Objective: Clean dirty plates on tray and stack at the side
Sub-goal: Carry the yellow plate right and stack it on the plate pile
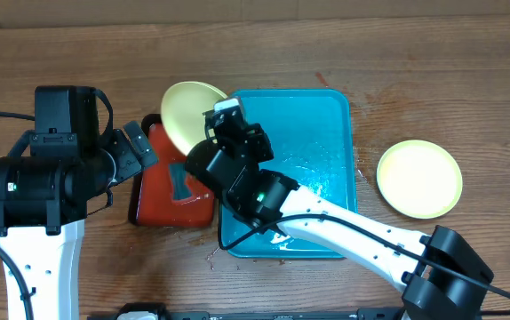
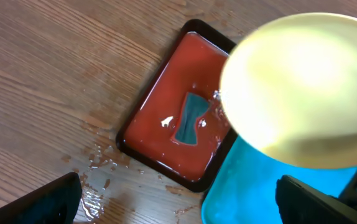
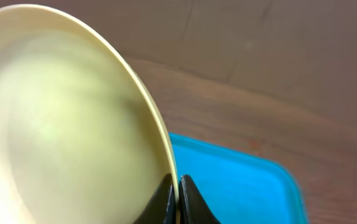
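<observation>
Your right gripper (image 3: 177, 190) is pinched tight on the rim of a pale yellow plate (image 3: 60, 124). It holds the plate tilted on edge in the air, over the far left corner of the blue tray (image 1: 326, 116) and the far end of the red tray (image 1: 153, 200) beside it. Your left gripper (image 1: 139, 145) stands spread wide with nothing in it, at the red tray's left edge. A teal cloth (image 2: 190, 118) lies wet in the red tray. A second plate (image 1: 419, 179) lies flat on the table (image 1: 433, 62), off the blue tray's right edge and not touching it.
</observation>
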You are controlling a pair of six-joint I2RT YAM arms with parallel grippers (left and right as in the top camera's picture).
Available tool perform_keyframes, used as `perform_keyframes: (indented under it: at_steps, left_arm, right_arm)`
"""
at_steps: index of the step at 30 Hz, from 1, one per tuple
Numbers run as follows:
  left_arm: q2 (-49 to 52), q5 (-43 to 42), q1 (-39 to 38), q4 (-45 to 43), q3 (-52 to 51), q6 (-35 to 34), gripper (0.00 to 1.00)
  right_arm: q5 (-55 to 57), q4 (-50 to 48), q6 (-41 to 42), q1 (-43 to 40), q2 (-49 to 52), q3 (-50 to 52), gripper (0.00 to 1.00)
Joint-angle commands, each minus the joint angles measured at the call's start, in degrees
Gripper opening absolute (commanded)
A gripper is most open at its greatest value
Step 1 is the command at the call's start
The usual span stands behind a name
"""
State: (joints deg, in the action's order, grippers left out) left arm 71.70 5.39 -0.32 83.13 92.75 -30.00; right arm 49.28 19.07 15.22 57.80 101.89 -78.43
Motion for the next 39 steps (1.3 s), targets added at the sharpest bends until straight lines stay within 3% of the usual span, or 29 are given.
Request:
perform_keyframes:
  at_steps: [1,6,10,18,24,28,32,37,39]
  left_arm:
    - [0.31,0.76,0.28,0.00,1.20,0.24,1.00]
    - [0.31,0.76,0.31,0.00,1.20,0.24,1.00]
    - [0.31,0.74,0.28,0.00,1.20,0.24,1.00]
    - [0.31,0.74,0.31,0.00,1.20,0.24,1.00]
    - [0.31,0.74,0.31,0.00,1.20,0.24,1.00]
    - [0.31,0.74,0.31,0.00,1.20,0.24,1.00]
    - [0.31,0.74,0.28,0.00,1.20,0.24,1.00]
    - [0.31,0.74,0.31,0.00,1.20,0.24,1.00]
    - [0.31,0.74,0.28,0.00,1.20,0.24,1.00]
  right_arm:
    - [-12.87,1.01,4.20,-1.75,-3.08,-1.05,0.04]
    - [-23.78,8.28,19.30,-6.43,-8.13,-1.09,0.04]
    - [-34.86,12.92,20.90,-14.51,-15.50,-1.09,0.04]
    - [-53.37,32.83,19.47,-48.65,-24.92,-1.03,0.04]
    - [-65.99,48.15,6.95,-75.47,-19.39,3.50,0.04]
    - [-66.10,46.27,4.22,-85.15,-17.70,10.91,0.04]
    - [-68.74,36.00,6.43,-92.52,-17.53,21.64,0.04]
    - [-66.62,32.52,6.78,-92.83,-17.53,25.62,0.06]
    - [-65.00,32.52,7.50,-92.70,-17.55,25.57,0.13]
